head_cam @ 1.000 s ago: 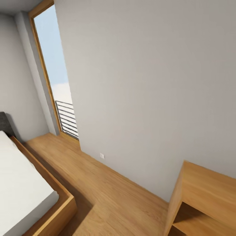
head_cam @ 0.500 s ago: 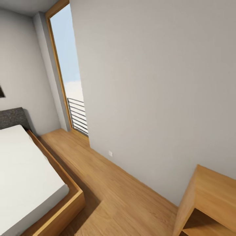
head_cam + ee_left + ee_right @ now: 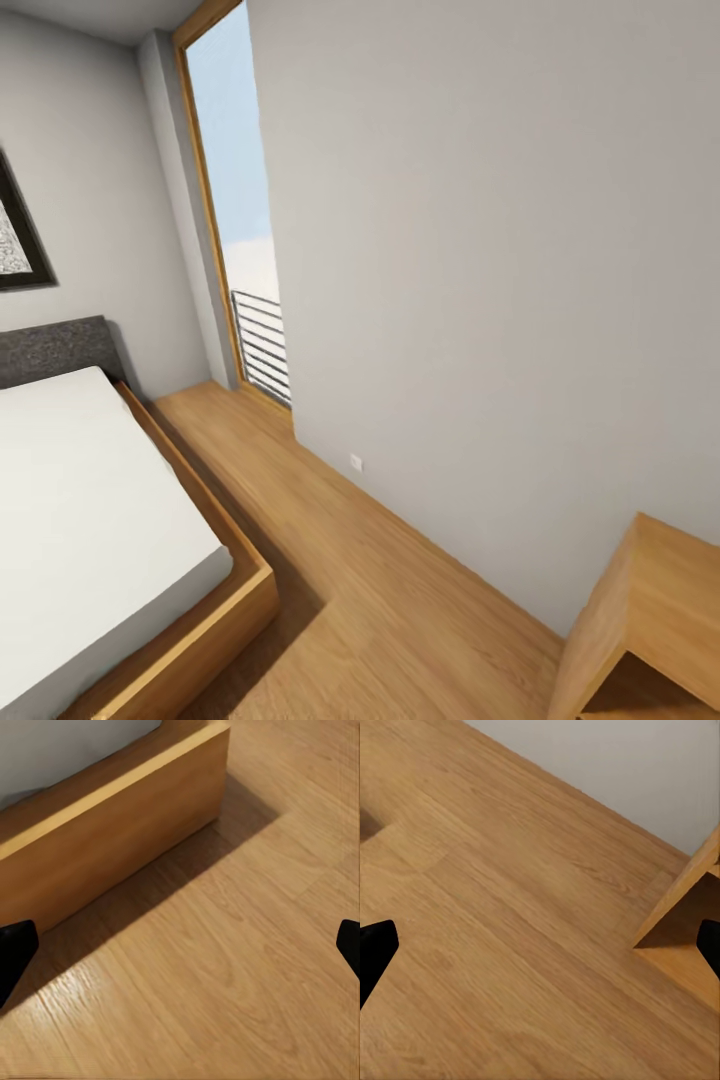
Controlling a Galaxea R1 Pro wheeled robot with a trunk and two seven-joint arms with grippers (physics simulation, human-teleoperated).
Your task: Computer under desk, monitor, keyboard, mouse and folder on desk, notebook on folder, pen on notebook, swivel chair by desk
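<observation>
I'm in transit: bed [image 3: 90, 520] left, shelf [image 3: 650, 610] right (no task items), both jaws spread, empty; progress unjudgeable.

bed [image 3: 90, 520] cut off at the head view's edge, light-wood shelf unit [image 3: 640, 620] cropped at the corner, wall picture [image 3: 15, 235] half out of frame

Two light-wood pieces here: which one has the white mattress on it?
The bed frame at the head view's left, under the white mattress. The shelf unit at right has a bare top.

grey wall [image 3: 480, 250], wood floor [image 3: 380, 590], bed [image 3: 90, 520], window [image 3: 235, 180]
</observation>
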